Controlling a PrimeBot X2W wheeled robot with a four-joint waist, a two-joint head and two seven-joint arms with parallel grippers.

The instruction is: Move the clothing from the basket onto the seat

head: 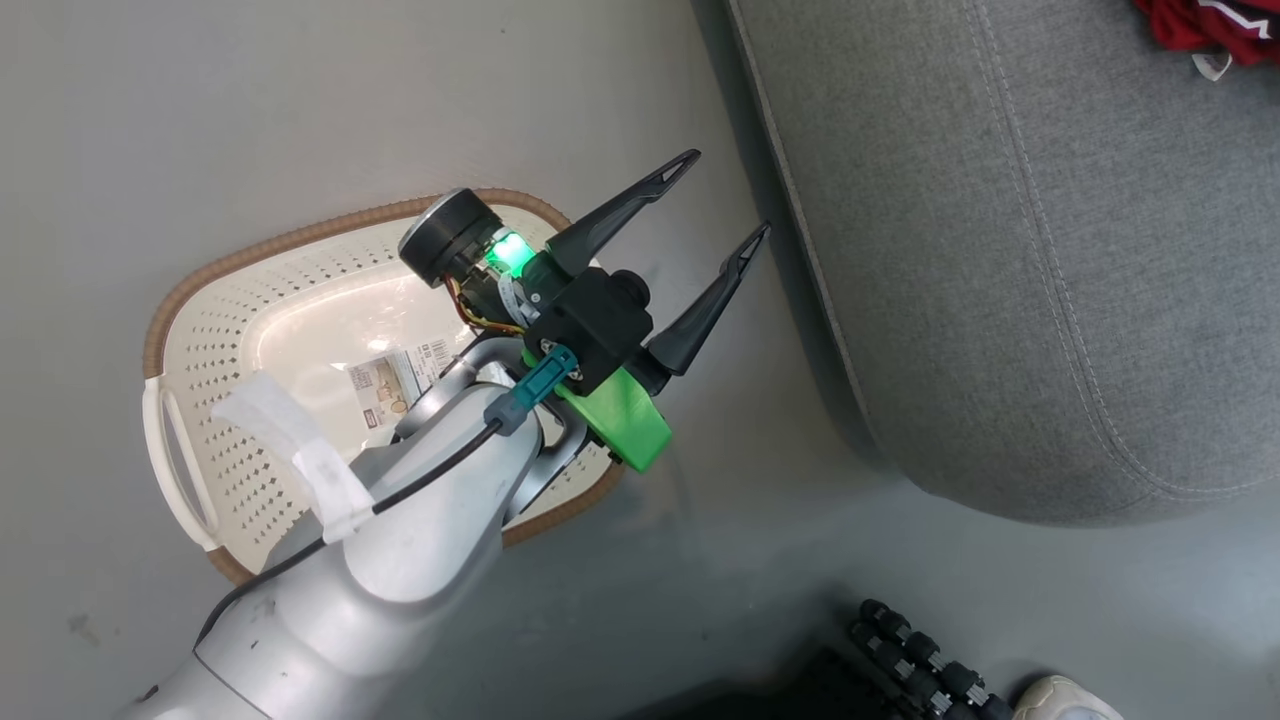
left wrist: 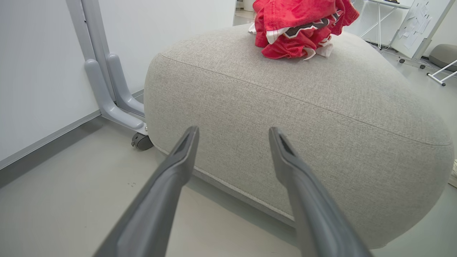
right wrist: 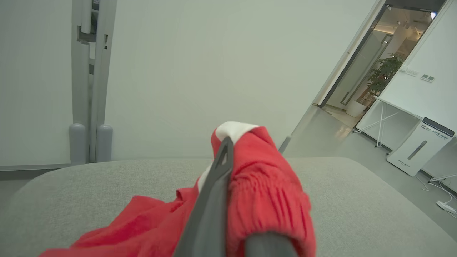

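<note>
**Head view.** Looking down on the oval cream laundry basket (head: 215, 330) at 9 o'clock, sitting on the grey floor (head: 150, 120) and carrying a printed label (head: 400, 385) flat on its bare bottom. Reaching across the basket's 3 o'clock rim with the silver left forearm (head: 430, 520) and aiming the left gripper (head: 726, 194) toward 1 o'clock, with two dark fingers spread wide and grasping nothing. Hanging the fingertips over the strip of floor between basket and seat, apart from both. Showing the grey fabric seat (head: 1000, 250) from 1 to 4 o'clock, with the red clothing (head: 1200, 25) lying on its top at the far 1 o'clock corner, well apart from the basket.

**Left wrist view.** Sighting along the released left gripper (left wrist: 234, 131) at the rounded side of the seat (left wrist: 285, 117). Showing the clothing (left wrist: 296, 25) bunched in a heap at 12 o'clock on the seat's top, red with white and black trim. Showing a dark caster (left wrist: 141, 141) at 9 o'clock, just beside the seat's lower edge.

**Right wrist view.** Clenching the right gripper (right wrist: 234, 153) on a fold of the clothing (right wrist: 264, 192), with a white band draping over the fingertips at centre. Trailing the rest of the red cloth toward 7 o'clock, down onto the seat (right wrist: 357, 200).
</note>
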